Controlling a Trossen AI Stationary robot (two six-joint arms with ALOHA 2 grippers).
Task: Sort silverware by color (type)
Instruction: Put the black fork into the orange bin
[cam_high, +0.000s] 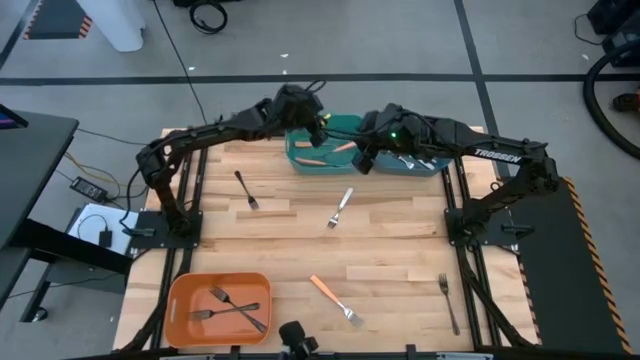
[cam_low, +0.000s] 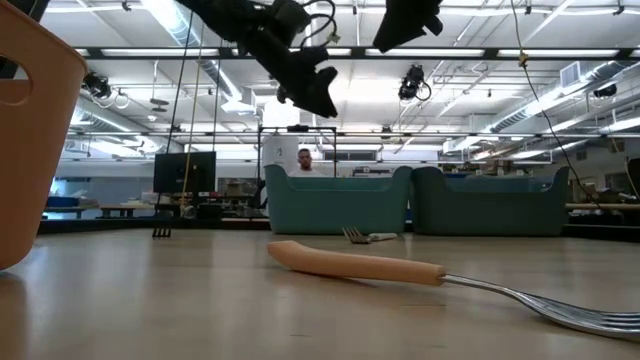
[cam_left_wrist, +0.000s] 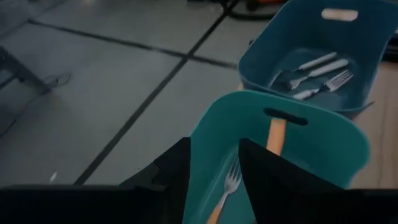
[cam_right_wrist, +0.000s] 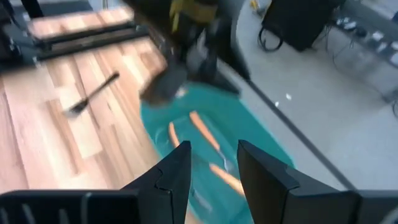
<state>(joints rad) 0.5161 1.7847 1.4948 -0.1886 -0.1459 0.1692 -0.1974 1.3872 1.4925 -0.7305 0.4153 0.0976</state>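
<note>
My left gripper (cam_high: 318, 126) hangs open over the teal bin (cam_high: 352, 125). Its wrist view looks between the fingers at an orange-handled fork (cam_left_wrist: 231, 183) lying in that bin (cam_left_wrist: 323, 146). My right gripper (cam_high: 366, 155) is open too, above the teal bin's right side, next to the blue bin (cam_high: 432, 166), which holds silver forks (cam_left_wrist: 314, 73). Loose on the table lie a black fork (cam_high: 246, 190), a silver fork (cam_high: 340, 208), an orange-handled fork (cam_high: 335, 300) and a dark fork (cam_high: 448, 301). Two dark forks (cam_high: 232, 306) lie in the orange bin (cam_high: 180, 300).
The teal and blue bins stand side by side at the table's far edge, and the orange bin sits at the near left corner. Both arms reach in over the far middle, their grippers close together (cam_low: 310, 88) (cam_low: 405, 25). A person (cam_low: 305, 160) shows behind the table.
</note>
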